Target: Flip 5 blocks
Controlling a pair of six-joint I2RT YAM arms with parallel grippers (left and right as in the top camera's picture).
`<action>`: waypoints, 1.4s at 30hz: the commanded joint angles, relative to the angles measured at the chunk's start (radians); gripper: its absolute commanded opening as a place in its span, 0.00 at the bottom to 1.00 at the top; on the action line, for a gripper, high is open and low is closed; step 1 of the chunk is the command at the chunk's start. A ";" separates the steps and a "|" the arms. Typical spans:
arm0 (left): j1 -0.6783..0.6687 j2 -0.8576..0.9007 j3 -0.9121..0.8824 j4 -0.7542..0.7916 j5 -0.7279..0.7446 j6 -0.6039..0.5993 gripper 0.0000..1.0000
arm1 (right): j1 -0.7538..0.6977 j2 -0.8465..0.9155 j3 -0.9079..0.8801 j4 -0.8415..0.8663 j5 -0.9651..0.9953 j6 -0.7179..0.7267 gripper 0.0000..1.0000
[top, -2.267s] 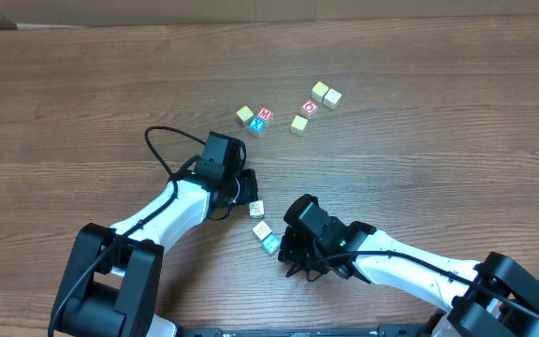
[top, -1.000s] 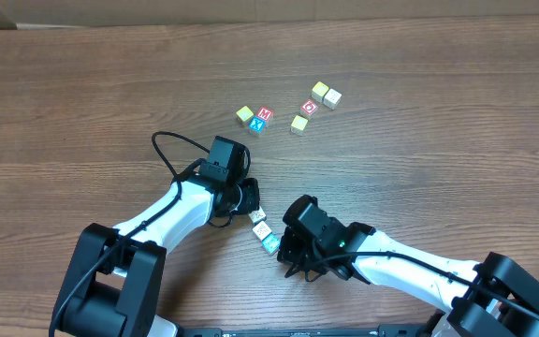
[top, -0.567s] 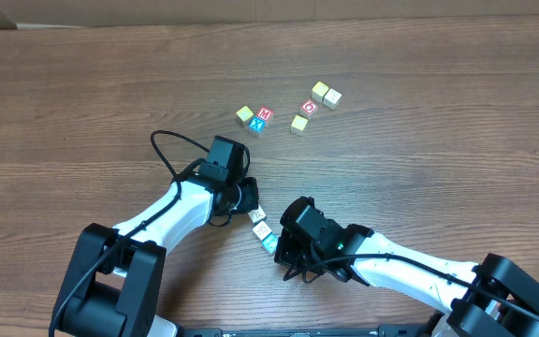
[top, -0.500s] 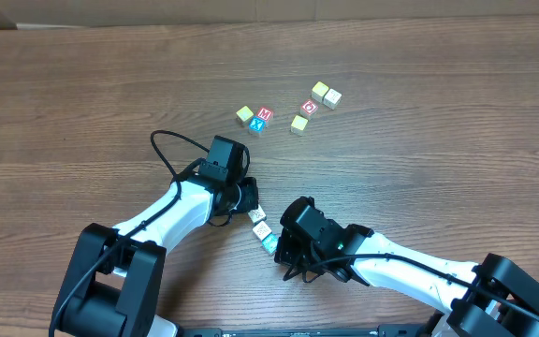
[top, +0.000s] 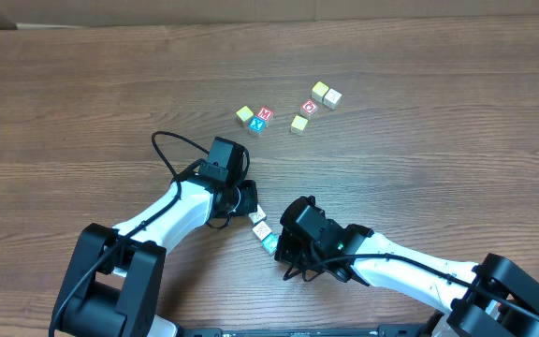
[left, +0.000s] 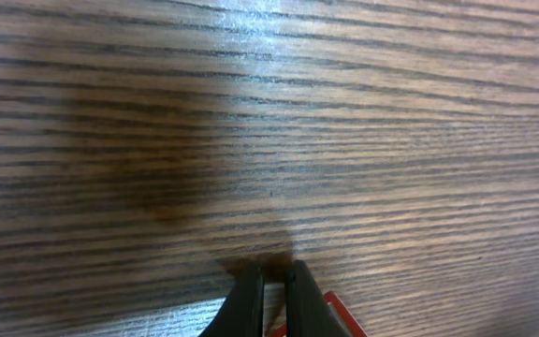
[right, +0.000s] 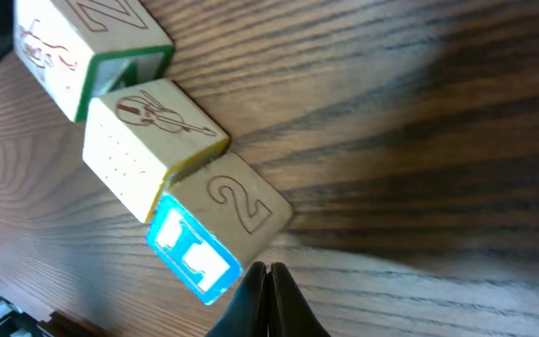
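Three blocks lie in a short row between my grippers: a green-edged one [top: 257, 215] [right: 92, 51], one with a violin picture [top: 262, 228] [right: 152, 140], and one with a bright blue face [top: 269, 242] [right: 218, 225]. My right gripper [top: 282, 247] [right: 266, 271] is shut and empty, its tips at the lower edge of the blue-faced block. My left gripper [top: 249, 198] [left: 272, 277] is shut, tips down on the wood just beside the green-edged block. A red-edged corner [left: 340, 318] shows by its fingers.
Several more blocks sit farther back on the wooden table [top: 419, 159]: a yellow-green one [top: 244, 114], a red M [top: 265, 114] over a blue one [top: 257, 125], a yellow one [top: 298, 124], a red one [top: 309, 107] and two cream ones [top: 319, 91]. The left arm's cable [top: 162, 150] loops out.
The left gripper came closer to me against the row, nudging the top block slightly toward me. The right gripper crept a little left toward the blue-faced block. Both stayed shut.
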 commanded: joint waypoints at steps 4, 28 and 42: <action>0.007 0.008 0.011 -0.011 -0.006 0.025 0.04 | 0.004 0.004 0.020 0.019 0.026 0.008 0.04; 0.007 0.008 0.011 -0.013 0.003 0.068 0.04 | 0.004 0.004 0.020 0.023 0.031 0.012 0.04; 0.007 0.008 0.011 -0.006 0.021 0.129 0.04 | 0.004 0.004 0.020 0.013 0.028 0.057 0.04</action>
